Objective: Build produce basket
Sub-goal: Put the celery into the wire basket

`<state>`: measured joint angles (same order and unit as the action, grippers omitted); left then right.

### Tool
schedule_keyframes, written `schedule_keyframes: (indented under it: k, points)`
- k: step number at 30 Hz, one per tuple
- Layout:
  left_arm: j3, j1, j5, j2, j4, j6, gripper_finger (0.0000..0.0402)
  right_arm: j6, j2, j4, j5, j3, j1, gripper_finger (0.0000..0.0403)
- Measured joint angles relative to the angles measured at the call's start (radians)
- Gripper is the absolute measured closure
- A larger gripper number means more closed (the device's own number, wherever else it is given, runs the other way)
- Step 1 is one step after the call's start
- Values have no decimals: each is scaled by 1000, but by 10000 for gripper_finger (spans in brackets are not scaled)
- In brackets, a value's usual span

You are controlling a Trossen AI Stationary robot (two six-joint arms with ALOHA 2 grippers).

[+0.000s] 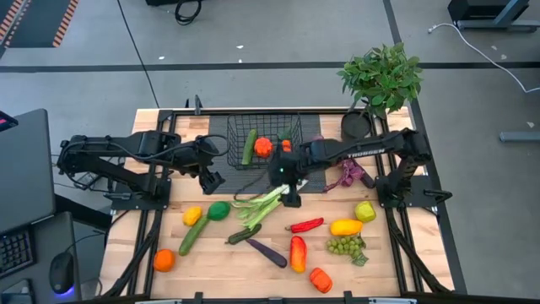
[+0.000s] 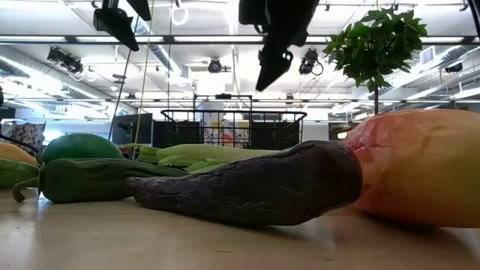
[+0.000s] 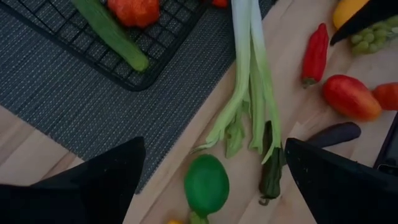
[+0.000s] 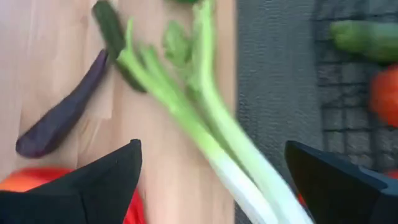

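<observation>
Overhead, wooden surface (image 1: 126, 270) carries scattered produce. Basket (image 1: 240, 127) sits on dark mat (image 1: 221, 173) at far middle, cucumber (image 1: 249, 146) and orange pepper (image 1: 262, 147) inside. Leek (image 1: 263, 203) lies just in front of mat. Right pincer (image 1: 290, 196) hovers over leek's white end, fingers spread, grasping nothing. Left pincer (image 1: 211, 180) released, above mat's left edge.

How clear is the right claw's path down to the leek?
Probably clear: the right claw hangs open over the leek, which lies bare on the table with nothing on top of it.
</observation>
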<state>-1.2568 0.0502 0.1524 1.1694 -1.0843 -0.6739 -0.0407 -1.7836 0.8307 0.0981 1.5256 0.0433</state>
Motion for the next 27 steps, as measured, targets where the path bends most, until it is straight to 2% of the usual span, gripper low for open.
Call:
schedule_keyframes:
  k: [3, 11, 15, 20, 27]
  points:
    - [0, 0, 0, 0, 0, -21, 10, 85, 0, -38, -16, -63, 29, 6]
    - [0, 0, 0, 0, 24, -109, 10, 219, 0, -222, -158, -189, 30, 6]
    - [0, 0, 3, 0, 38, -153, 10, 220, 0, -300, -126, -254, 5, 6]
    - [0, 0, 3, 0, 40, -225, 10, 230, 0, -316, -84, -314, -1, 6]
    - [0, 0, 4, 1, 42, -334, 10, 282, 0, -485, -120, -385, -1, 6]
